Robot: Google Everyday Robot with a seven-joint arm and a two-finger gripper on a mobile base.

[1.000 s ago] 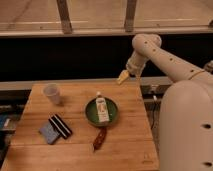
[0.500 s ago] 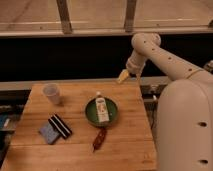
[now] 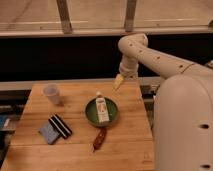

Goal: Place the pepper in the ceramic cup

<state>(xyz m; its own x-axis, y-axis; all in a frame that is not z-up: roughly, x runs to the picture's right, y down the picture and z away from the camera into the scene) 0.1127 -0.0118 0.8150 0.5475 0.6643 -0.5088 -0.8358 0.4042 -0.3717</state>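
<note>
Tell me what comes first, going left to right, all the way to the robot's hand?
Cup → pepper → hand, hanging above the table's far edge, near its right corner. Skipped: the packets share the cup's spot sideways, and the bowl and bottle share the pepper's.

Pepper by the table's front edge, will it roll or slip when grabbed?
The pepper is small, so probably light; its tapered shape may roll or slip. The gripper hangs open over the far edge of the table.
</note>
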